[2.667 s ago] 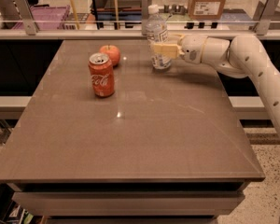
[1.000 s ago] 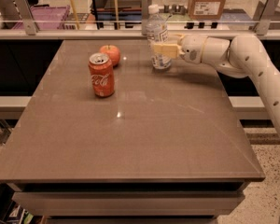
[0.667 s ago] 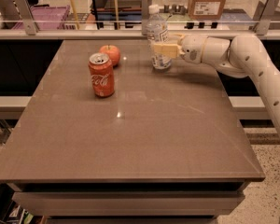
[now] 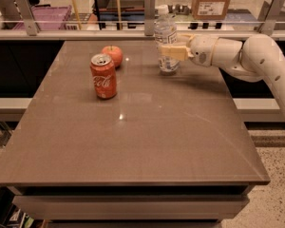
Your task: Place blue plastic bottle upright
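On the brown table (image 4: 133,146), a red Coca-Cola can (image 4: 103,76) stands upright at about 10 o'clock from the table's middle. An apple (image 4: 113,55) sits just beside it, at the can's 1 o'clock. Further right, at about 1 o'clock near the far edge, the blue plastic bottle (image 4: 165,32) stands upright, white cap on top, base on the table. The hand (image 4: 168,51) is clasped around the bottle's middle, fingers pressed to its sides. The white arm (image 4: 256,56) reaches in from 3 o'clock.
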### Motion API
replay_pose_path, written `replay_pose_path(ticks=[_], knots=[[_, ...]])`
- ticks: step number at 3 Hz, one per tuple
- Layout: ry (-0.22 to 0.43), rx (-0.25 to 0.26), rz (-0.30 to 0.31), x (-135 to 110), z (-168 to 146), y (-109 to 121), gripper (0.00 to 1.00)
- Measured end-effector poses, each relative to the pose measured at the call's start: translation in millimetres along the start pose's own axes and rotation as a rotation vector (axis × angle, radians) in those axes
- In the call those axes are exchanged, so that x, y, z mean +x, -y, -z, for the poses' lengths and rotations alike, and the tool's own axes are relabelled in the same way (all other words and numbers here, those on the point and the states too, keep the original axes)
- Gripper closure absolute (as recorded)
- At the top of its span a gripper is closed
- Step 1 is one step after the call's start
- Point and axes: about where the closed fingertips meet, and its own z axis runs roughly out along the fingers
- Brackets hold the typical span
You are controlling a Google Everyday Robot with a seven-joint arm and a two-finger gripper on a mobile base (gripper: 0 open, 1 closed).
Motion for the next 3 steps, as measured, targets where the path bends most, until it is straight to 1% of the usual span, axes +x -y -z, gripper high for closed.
replay_pose_path(ticks=[1, 2, 3], knots=[[0.008, 0.006, 0.014, -1.5, 5.1, -2.5, 1.00], [0.043, 0.002, 0.027, 0.8, 5.6, -1.9, 1.00], [0.095, -0.033, 0.038, 9.1, -3.0, 3.1, 1.00]])
